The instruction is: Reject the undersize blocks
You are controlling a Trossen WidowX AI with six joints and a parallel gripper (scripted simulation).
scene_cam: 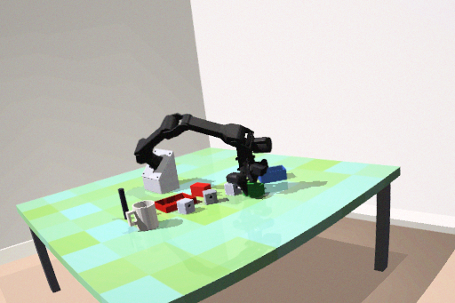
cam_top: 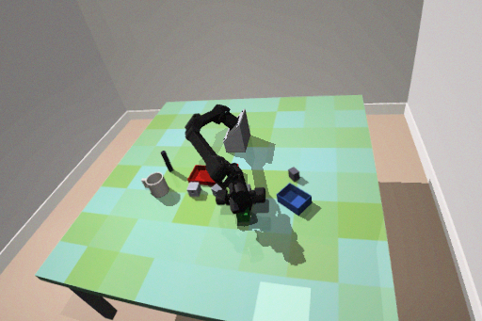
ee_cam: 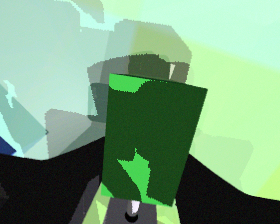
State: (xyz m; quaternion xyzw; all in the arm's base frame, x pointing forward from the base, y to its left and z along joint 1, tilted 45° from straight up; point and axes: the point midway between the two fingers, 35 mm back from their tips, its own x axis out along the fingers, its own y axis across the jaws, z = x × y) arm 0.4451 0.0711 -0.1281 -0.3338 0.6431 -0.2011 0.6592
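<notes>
The red open tray (cam_top: 198, 176) (scene_cam: 175, 204) shows a bare red floor where the arm leaves it visible. The blue open tray (cam_top: 295, 199) (scene_cam: 273, 174) stands well apart from it, on the other side of the gripper (cam_top: 242, 209) (scene_cam: 250, 185) (ee_cam: 142, 162), with its blue floor in sight from the top. A pale grey mug (cam_top: 158, 185) (scene_cam: 147, 216) stands upright, its handle turned away from the red tray.

The gripper is closed on the green GO gauge (cam_top: 244, 217) (scene_cam: 256, 190) (ee_cam: 153, 120), held low over the patchwork table (cam_top: 174, 237) (scene_cam: 129, 268). In the wrist view, the gauge's oblong green face has its long axis running up and down the frame, leaning slightly to the right at the top. Its lower end points toward a grey block (scene_cam: 230, 189) (ee_cam: 115, 216) with a dark round hole; a pale sliver between them may be the gauge's pin, though that part is too cramped to be sure.

Two more pale steel blocks (cam_top: 194, 189) (scene_cam: 186, 206) sit near the red tray, bores showing in the exterior view. Behind them is a red block (scene_cam: 201, 189). A small dark grey block (cam_top: 294, 174) rests near the blue tray, and a black rod (cam_top: 167, 161) (scene_cam: 123, 203) stands by the mug.
</notes>
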